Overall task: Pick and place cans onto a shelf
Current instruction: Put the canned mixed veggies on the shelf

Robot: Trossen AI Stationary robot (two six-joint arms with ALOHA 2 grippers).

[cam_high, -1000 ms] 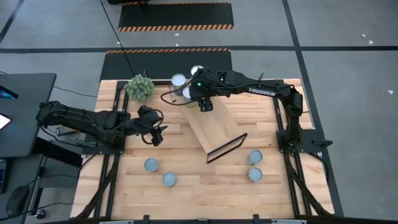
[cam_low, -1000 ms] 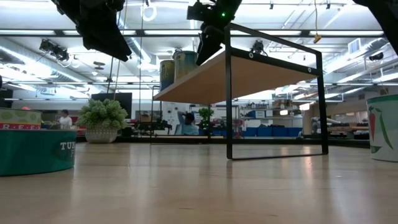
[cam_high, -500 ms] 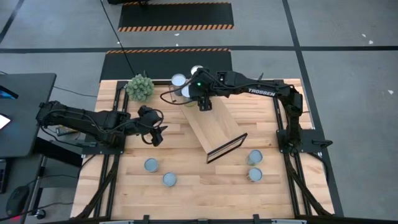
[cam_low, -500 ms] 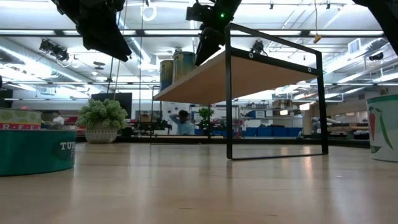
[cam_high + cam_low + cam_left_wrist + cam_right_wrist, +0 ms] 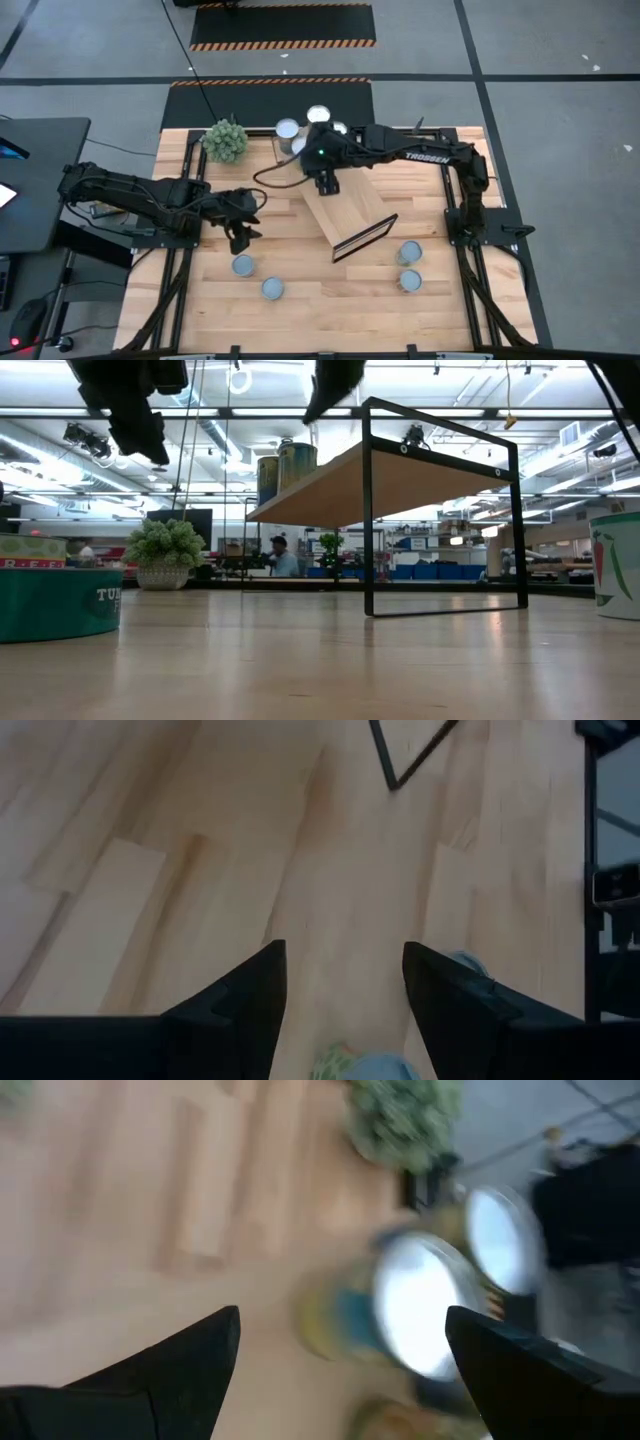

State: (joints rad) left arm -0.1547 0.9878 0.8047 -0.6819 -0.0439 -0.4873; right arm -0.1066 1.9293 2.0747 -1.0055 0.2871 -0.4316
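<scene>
Grey floor with hazard-striped mats surrounds my bench (image 5: 300, 310), a butcher-block top with the shelf (image 5: 345, 205) lying at a slant across its middle, dark-framed end toward the near edge. Cans already on the shelf (image 5: 287, 129) cluster at its far end beside a green plant ball (image 5: 226, 140). My right gripper (image 5: 327, 184) hovers over the shelf just short of those cans, jaws spread wide with nothing between them. My left gripper (image 5: 239, 238) hangs well above the boards, jaws about half apart and empty, above the nearer left can (image 5: 243, 265), whose neighbour (image 5: 272, 289) sits just beside it; two more cans (image 5: 409, 254) wait on the right. I judge the right arm is about to descend for a pick. My worry is the aim: wide-spread fingers may land on a can's rim instead of straddling it, tipping or skidding it into its neighbour. On the way, a careless sweep by the right arm could knock the stacked cans off the shelf's end.
</scene>
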